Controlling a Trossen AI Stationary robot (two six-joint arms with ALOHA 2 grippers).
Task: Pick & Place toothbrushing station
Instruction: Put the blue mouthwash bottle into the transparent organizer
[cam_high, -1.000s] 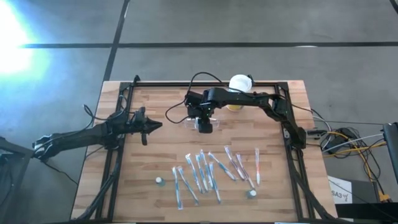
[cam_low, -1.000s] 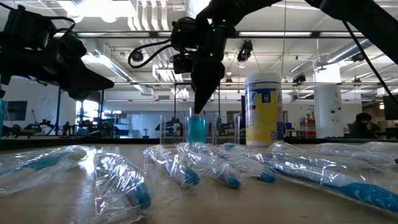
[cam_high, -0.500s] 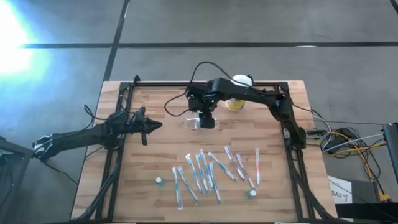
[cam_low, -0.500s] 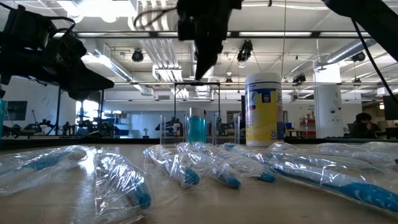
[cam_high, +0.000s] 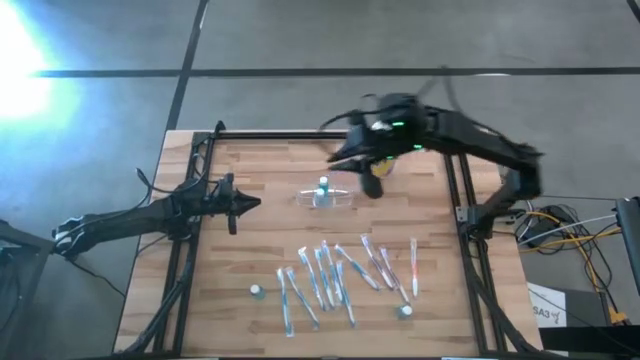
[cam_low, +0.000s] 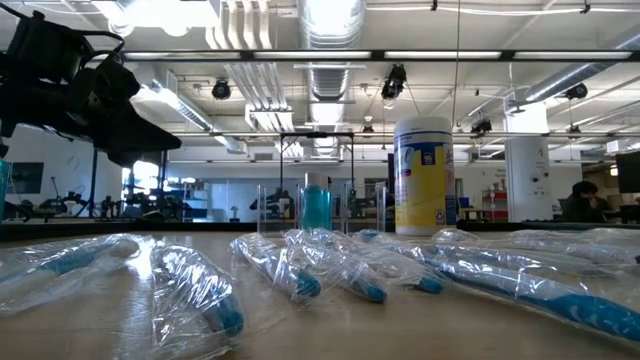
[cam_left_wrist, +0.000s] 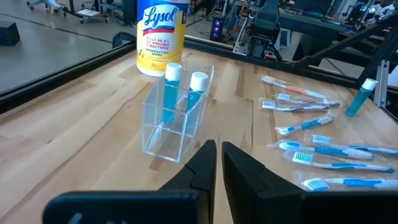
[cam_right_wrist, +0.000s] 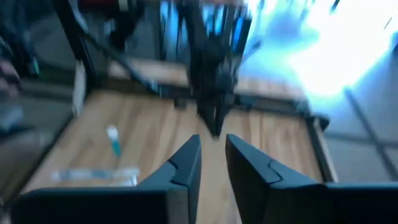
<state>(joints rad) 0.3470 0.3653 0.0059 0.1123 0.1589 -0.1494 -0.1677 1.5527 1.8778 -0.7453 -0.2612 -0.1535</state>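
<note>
The toothbrushing station, a clear plastic holder (cam_high: 325, 196), stands on its base at the table's middle, toward the far edge. Two blue tubes with white caps (cam_left_wrist: 169, 93) stand upright in it; it also shows in the left wrist view (cam_left_wrist: 177, 115) and the low view (cam_low: 315, 208). My right gripper (cam_high: 372, 189) hangs in the air to the holder's right, slightly open and empty. My left gripper (cam_high: 236, 206) waits at the table's left, shut and empty, pointing at the holder.
A white Lysol canister (cam_left_wrist: 160, 34) stands behind the holder near the far edge. Several plastic-wrapped toothbrushes (cam_high: 340, 275) lie on the table's near half. Two small capped tubes (cam_high: 257, 290) (cam_high: 404, 311) stand beside them. A black frame (cam_high: 300, 135) rims the table.
My right gripper has risen from above the holder, where its fingers pointed down at a blue tube, and has swung up and toward the table's right edge, leaving the low view. The tube stays upright in the holder.
</note>
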